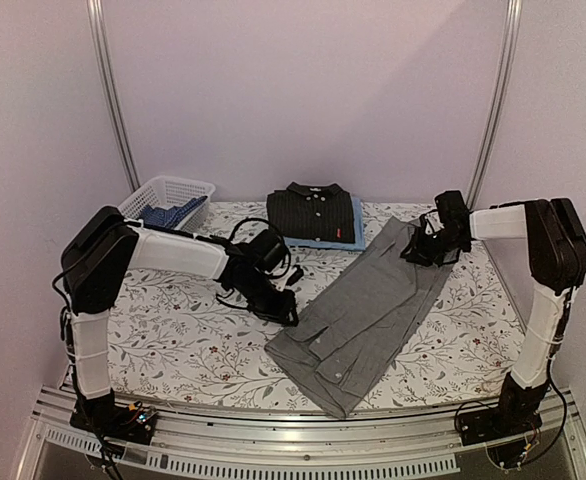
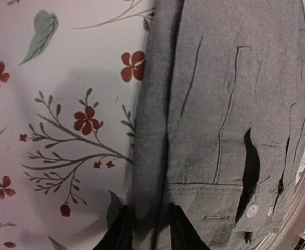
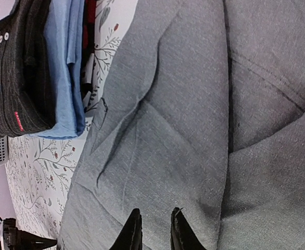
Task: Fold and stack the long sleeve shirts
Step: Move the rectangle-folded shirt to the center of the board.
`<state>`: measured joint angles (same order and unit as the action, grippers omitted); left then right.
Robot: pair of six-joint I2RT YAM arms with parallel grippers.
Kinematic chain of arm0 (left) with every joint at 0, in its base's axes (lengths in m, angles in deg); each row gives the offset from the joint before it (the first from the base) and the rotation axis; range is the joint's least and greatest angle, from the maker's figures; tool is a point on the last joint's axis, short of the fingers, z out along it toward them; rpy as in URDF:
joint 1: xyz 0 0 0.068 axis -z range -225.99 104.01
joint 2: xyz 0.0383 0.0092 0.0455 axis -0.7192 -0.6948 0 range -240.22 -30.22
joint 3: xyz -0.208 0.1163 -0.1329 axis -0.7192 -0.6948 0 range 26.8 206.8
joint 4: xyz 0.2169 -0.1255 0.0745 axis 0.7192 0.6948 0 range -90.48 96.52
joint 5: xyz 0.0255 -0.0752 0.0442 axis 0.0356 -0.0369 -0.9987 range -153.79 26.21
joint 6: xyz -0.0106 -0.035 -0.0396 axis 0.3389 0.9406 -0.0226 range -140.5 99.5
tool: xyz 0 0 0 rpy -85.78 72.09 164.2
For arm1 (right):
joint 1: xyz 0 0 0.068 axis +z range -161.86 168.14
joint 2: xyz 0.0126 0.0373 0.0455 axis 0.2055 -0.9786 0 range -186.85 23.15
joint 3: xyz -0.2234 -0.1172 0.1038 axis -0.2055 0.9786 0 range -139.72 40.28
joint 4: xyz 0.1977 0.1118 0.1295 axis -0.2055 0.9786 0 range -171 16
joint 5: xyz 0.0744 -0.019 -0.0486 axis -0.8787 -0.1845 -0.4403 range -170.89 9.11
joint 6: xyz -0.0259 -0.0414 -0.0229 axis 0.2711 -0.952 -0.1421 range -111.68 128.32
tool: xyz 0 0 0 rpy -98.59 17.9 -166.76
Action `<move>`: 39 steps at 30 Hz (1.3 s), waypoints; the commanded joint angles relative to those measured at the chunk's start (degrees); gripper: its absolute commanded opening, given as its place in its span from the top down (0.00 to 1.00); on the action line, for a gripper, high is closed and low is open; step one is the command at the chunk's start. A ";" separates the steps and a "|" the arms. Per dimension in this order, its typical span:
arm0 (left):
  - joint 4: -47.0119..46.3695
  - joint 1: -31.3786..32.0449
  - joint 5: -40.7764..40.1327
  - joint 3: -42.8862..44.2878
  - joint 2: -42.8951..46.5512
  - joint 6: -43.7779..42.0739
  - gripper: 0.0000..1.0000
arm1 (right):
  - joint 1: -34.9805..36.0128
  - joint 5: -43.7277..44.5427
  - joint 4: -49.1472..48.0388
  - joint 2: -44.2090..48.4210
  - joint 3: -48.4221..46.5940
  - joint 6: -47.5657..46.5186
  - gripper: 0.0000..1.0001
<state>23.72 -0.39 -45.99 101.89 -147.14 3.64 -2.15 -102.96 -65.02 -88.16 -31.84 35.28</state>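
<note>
The plain grey shirt (image 1: 368,310) lies spread diagonally on the flowered tablecloth, partly folded lengthwise. My left gripper (image 1: 285,312) is at its left edge; in the left wrist view the jaws (image 2: 150,208) stand close together around a fold of the grey shirt (image 2: 220,104). My right gripper (image 1: 420,250) is at the shirt's far end; in the right wrist view its jaws (image 3: 156,211) are nearly closed on the grey shirt (image 3: 183,130). The black shirt (image 1: 311,208) lies folded on top of the light blue shirt (image 1: 358,228) at the back centre; both also show in the right wrist view, black (image 3: 17,78) and blue (image 3: 64,67).
A white lattice basket (image 1: 163,188) with a blue patterned cloth in it stands at the back left. The table's front edge runs just below the grey shirt's near end. Metal frame posts rise at the back left and back right.
</note>
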 commanded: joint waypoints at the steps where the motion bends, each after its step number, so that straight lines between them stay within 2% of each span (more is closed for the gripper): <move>1: 3.48 3.27 1.20 -0.88 -2.59 0.83 0.75 | 0.32 -0.38 -1.81 -1.84 2.08 1.00 0.82; 5: 3.33 5.44 3.09 -0.54 -2.20 1.79 0.77 | -0.49 4.52 0.36 -2.83 2.12 -0.66 0.82; 10: 3.28 8.64 4.38 0.65 -1.90 2.86 0.78 | -4.41 4.53 1.55 -5.72 0.81 -2.82 0.82; 15: 1.82 9.66 7.34 1.14 -1.12 3.25 0.78 | -5.28 5.36 4.61 -8.69 -3.11 -5.18 0.82; 20: 2.79 9.67 5.68 2.23 0.72 2.81 0.78 | -2.92 6.39 5.55 -4.55 -2.44 -5.13 0.80; 24: 4.79 8.88 -1.02 2.32 3.70 2.77 0.78 | -0.59 9.14 5.79 2.16 1.13 -3.97 0.80; 28: 6.43 7.48 -5.65 1.64 6.10 1.55 0.76 | 0.68 10.29 3.15 8.59 9.30 -1.17 0.79; 32: 5.90 5.88 -4.79 0.26 5.80 0.13 0.74 | 2.96 8.06 -1.11 12.60 15.71 1.72 0.79; 39: 6.08 5.57 -2.05 0.47 4.53 -1.72 0.74 | 3.18 7.89 -4.23 9.11 19.53 4.63 0.83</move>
<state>29.04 5.47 -49.23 102.72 -142.33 4.04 1.09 -95.18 -66.20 -76.55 -13.30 37.42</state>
